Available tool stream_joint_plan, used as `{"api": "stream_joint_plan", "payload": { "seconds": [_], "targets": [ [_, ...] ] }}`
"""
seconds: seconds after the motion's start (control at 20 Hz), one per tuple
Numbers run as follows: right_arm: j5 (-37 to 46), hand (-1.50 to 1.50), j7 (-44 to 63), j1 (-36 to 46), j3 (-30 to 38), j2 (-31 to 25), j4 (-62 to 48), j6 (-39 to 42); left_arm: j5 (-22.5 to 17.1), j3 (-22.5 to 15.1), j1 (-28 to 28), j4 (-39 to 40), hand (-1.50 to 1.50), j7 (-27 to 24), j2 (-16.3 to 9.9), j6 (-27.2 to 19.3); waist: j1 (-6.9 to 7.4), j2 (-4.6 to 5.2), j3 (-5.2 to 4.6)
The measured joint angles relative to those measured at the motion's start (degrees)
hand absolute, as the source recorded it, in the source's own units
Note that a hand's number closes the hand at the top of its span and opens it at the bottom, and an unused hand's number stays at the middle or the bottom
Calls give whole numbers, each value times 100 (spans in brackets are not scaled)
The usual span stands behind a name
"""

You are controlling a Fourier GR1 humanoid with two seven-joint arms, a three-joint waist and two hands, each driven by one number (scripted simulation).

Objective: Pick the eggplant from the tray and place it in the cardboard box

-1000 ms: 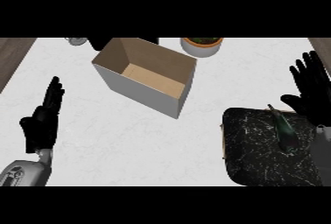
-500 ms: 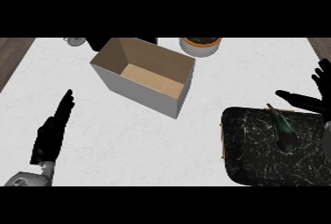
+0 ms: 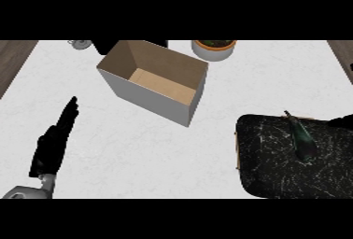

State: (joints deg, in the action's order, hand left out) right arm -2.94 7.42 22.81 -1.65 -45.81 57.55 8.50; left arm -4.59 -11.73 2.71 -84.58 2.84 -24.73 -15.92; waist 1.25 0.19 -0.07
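Dark eggplant (image 3: 302, 138) lies on the tray (image 3: 276, 163), well apart from the straight-fingered left hand (image 3: 53, 144)

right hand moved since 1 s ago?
Yes. It slid right, away from the cardboard box, past the tray; now only a dark sliver shows at the view's right edge.

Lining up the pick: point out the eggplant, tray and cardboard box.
eggplant (image 3: 303, 140): head view, middle of its dark body.
tray (image 3: 269, 158): head view, bare marbled surface left of the eggplant.
cardboard box (image 3: 141, 95): head view, front outer wall.
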Motion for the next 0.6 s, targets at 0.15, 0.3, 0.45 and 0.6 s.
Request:
{"api": "stream_joint_plan", "payload": {
  "seconds": [0.15, 0.3, 0.45, 0.6],
  "targets": [
    [111, -150, 375, 199, -391, -331, -51, 925, 76, -49, 39, 68, 0, -15, 79, -41, 16, 9, -3],
    [143, -150, 813, 432, -737, -451, -39, 1748, 96, -55, 70, -8, 0, 113, 66, -20, 25, 1, -1],
    [81, -150, 1285, 682, -920, -372, 9, 2363, 103, 10, -26, -111, 0, 137, 46, -6, 2, -10, 0],
    [108, -150, 1745, 758, -996, -150, 143, 2603, 122, 108, -126, -147, 0, 68, 46, 66, -44, -18, 2]
  ]
}}
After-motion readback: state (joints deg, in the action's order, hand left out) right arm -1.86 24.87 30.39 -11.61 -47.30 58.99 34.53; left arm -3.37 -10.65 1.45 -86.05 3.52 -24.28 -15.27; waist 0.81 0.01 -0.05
